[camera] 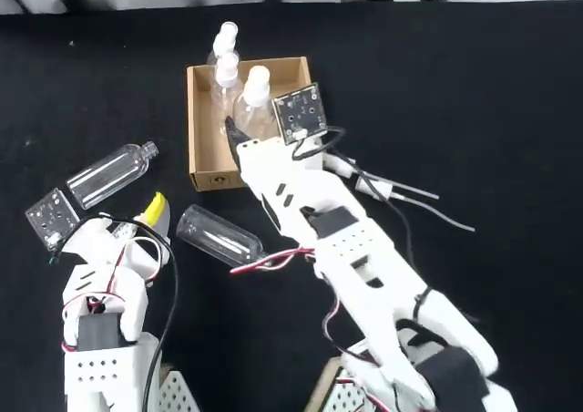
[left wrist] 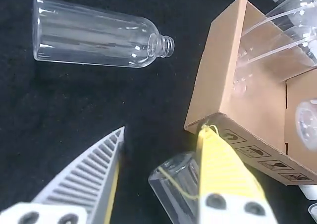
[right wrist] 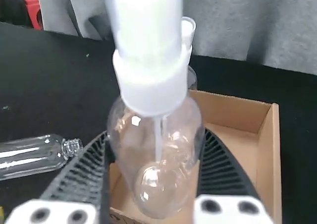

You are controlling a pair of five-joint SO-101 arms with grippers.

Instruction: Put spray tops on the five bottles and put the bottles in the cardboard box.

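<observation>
Black cloth covers the table, grey curtain behind. Left gripper sits at table's 8 o'clock, jaws part open, nothing in them. A capless bottle lies at its 12, second capless bottle at its 3. Cardboard box is at table's 12 w/ capped bottles inside. Right gripper is over the box, jaws closed round a spray-topped bottle. Loose spray tops lie at box's 4.

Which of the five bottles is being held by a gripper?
The spray-topped bottle clamped in the right gripper over the cardboard box. The other four are ungripped: two capped ones at the box, two uncapped ones lying on the table.
</observation>
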